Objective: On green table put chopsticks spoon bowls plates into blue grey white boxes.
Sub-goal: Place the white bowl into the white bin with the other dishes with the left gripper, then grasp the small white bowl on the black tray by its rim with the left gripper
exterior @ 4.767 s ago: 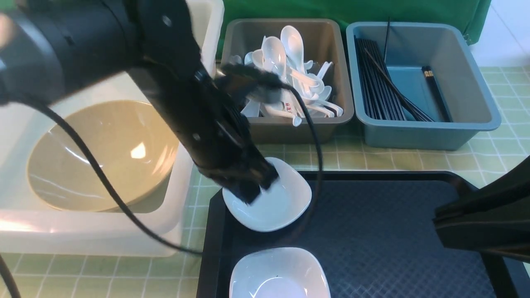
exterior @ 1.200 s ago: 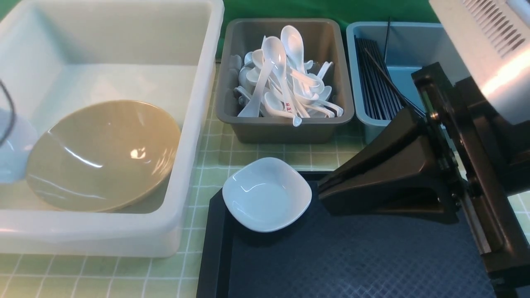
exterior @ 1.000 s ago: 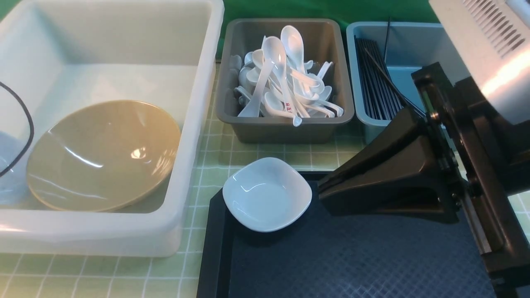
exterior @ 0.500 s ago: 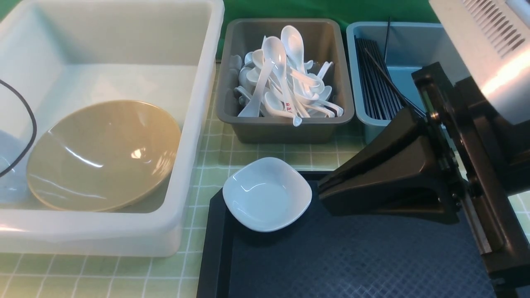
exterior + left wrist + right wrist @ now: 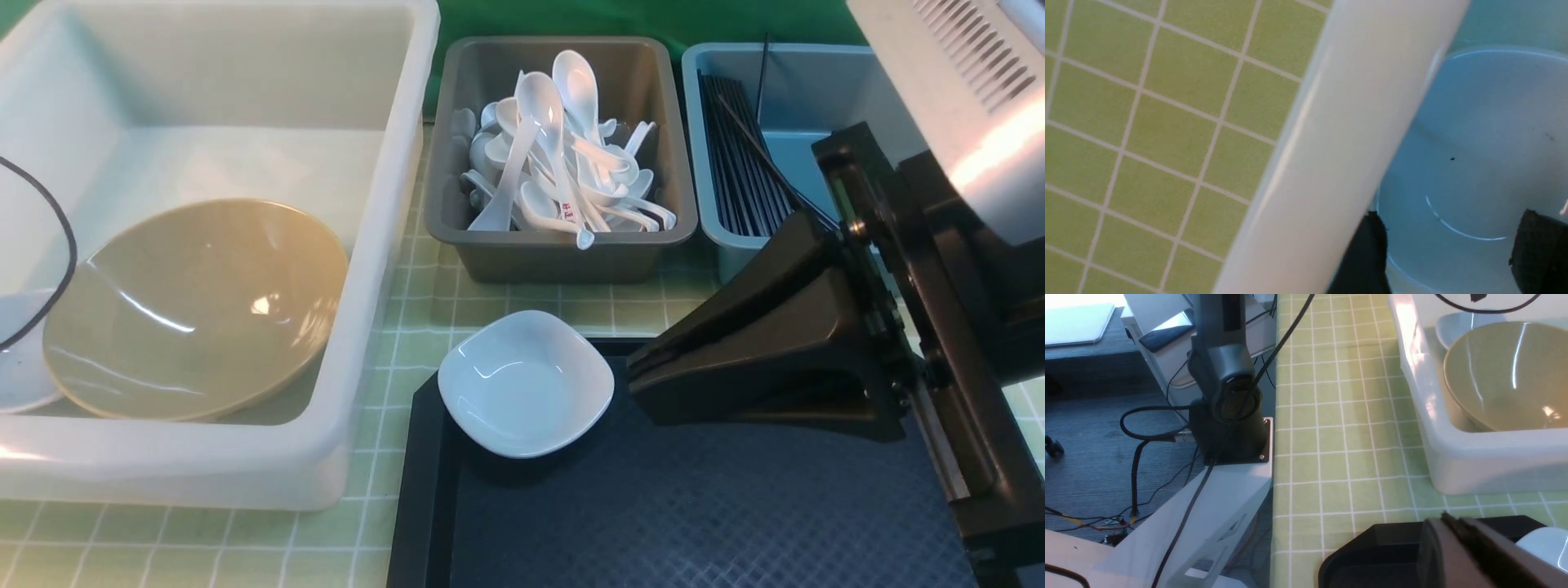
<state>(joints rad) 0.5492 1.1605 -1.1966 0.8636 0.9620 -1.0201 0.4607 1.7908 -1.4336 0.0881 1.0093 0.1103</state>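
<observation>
My left gripper (image 5: 1453, 253) stands open just above a white plate (image 5: 1474, 143) that lies inside the white box (image 5: 1347, 134); its fingers (image 5: 1367, 253) touch nothing. In the front view that plate (image 5: 16, 367) lies at the far left, partly under the tan bowl (image 5: 192, 306). A second plate (image 5: 525, 382) rests on the black tray's corner. My right gripper (image 5: 633, 380) is shut and empty, its tips just right of this plate. The red-marked spoon (image 5: 569, 214) lies in the grey box (image 5: 563, 253). Chopsticks (image 5: 747, 163) lie in the blue box (image 5: 727, 245).
The black tray (image 5: 694, 506) lies on the green table (image 5: 457, 302) in front of the boxes. Several plain white spoons (image 5: 539, 106) fill the grey box. My left arm's cable (image 5: 57, 237) hangs over the white box. The left arm's base (image 5: 1229, 396) stands at the table's edge.
My left gripper has opened and let go of the white plate, which now lies lower in the white box. The tan bowl has shifted slightly left. The right arm has moved left.
</observation>
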